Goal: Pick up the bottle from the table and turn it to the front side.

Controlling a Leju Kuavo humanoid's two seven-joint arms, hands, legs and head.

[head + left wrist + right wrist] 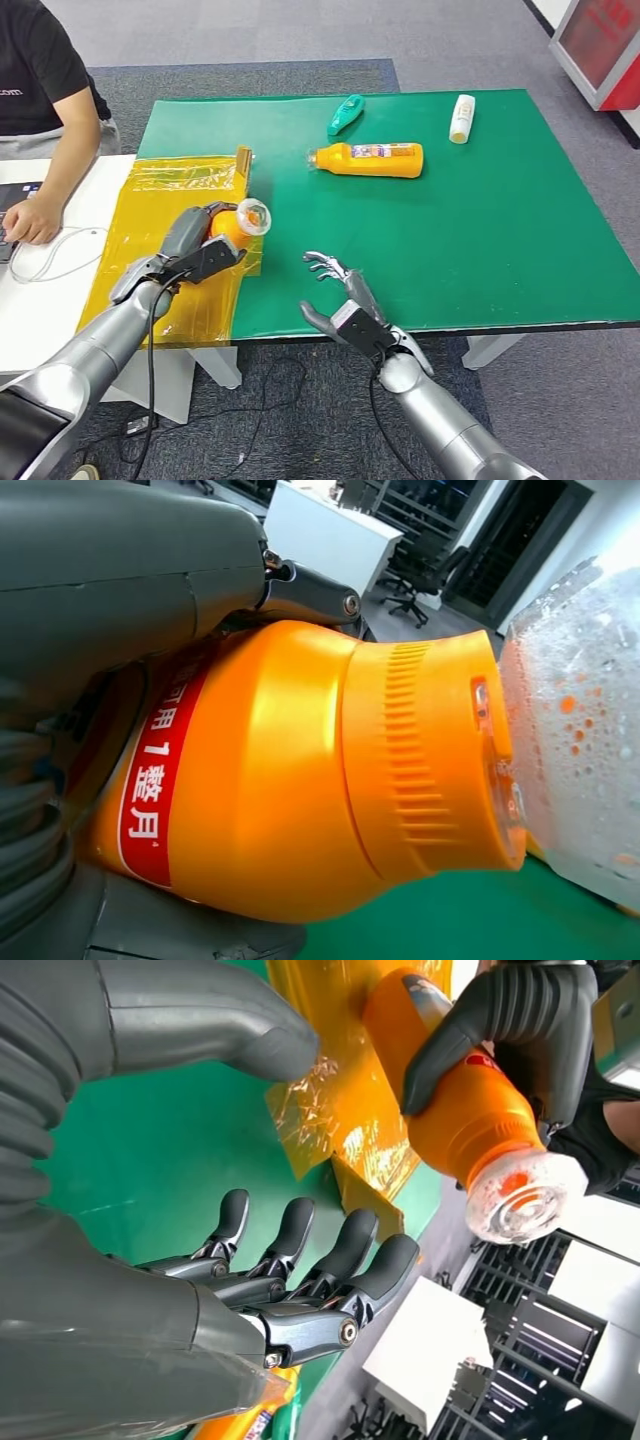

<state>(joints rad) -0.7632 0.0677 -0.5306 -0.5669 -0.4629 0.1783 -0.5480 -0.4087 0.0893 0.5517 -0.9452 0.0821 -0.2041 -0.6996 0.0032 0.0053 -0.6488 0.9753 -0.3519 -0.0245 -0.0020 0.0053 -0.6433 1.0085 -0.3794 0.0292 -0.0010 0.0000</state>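
Note:
My left hand (190, 248) grips an orange bottle (229, 224) with a clear cap (253, 215), lifted above the yellow-taped patch at the table's left end. In the left wrist view the bottle (287, 770) lies across the hand (113, 580), its red label against the palm and the foamy clear cap (581, 730) pointing away. My right hand (343, 300) hovers open over the table's front edge, fingers spread, holding nothing. In the right wrist view its fingers (302, 1260) are spread, with the held bottle (468, 1110) beyond them in my left hand (506, 1020).
A second orange bottle (370, 158) lies on the green table (490, 230), with a teal bottle (346, 113) and a white bottle (462, 118) behind it. Yellow film (151, 215) covers the left end. A person (45, 110) sits at a white desk (45, 300) at left.

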